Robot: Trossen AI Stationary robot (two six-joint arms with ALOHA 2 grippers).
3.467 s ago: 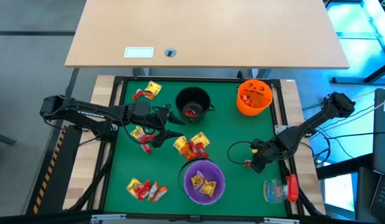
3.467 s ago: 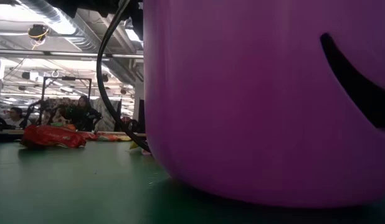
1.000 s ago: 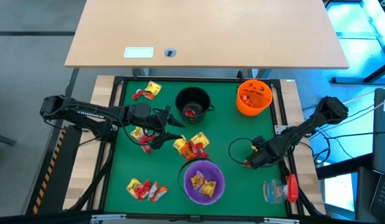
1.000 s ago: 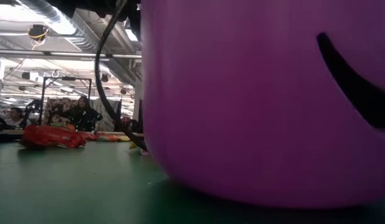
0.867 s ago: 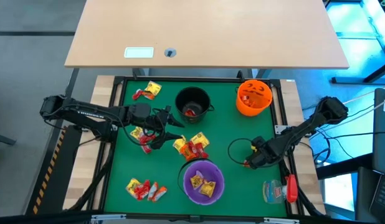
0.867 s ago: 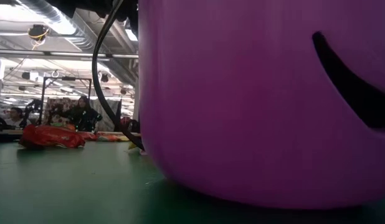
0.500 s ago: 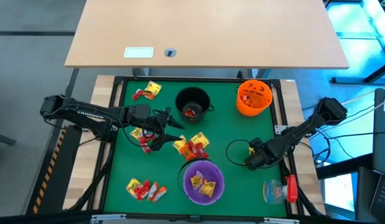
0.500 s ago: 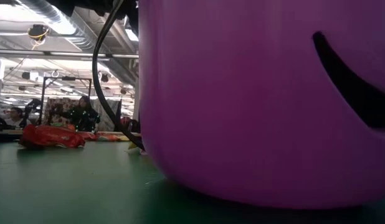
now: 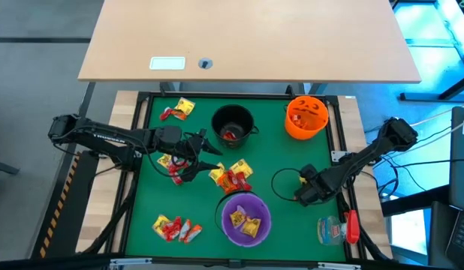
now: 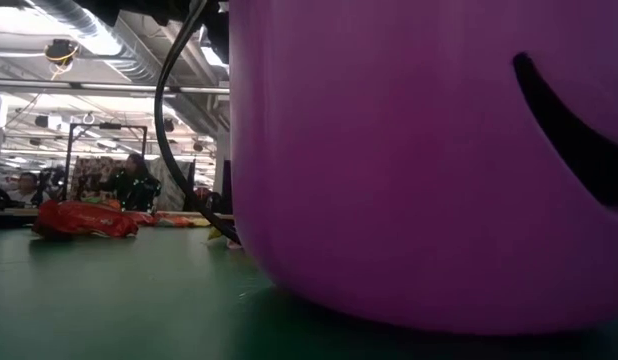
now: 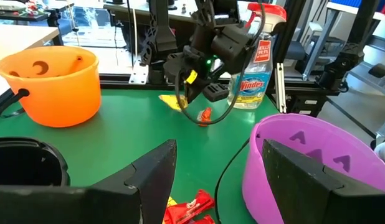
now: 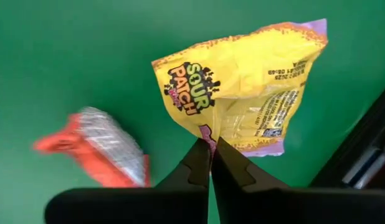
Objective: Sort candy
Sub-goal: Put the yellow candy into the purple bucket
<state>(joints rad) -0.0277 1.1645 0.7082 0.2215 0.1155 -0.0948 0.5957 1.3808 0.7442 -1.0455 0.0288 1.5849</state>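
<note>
Since a second ago the right end effector has closed: its two fingers now meet on the lower edge of a yellow Sour Patch packet, pinching it just above the green mat on the desk, near the mat's right edge. An orange-red wrapped sweet lies on the mat just beside the packet. In the high view this right end effector sits between the purple bowl and the Windex spray bottle (which stands upright on the mat).

The left end effector hovers with its fingers spread wide and nothing between them, left of a heap of yellow and red candy. More candy lies in a pile near the mat's front left, another at the far left corner, and some just beside the left arm. The black bowl and the orange bowl stand along the far edge, each with sweets inside; the purple bowl holds yellow packets.
</note>
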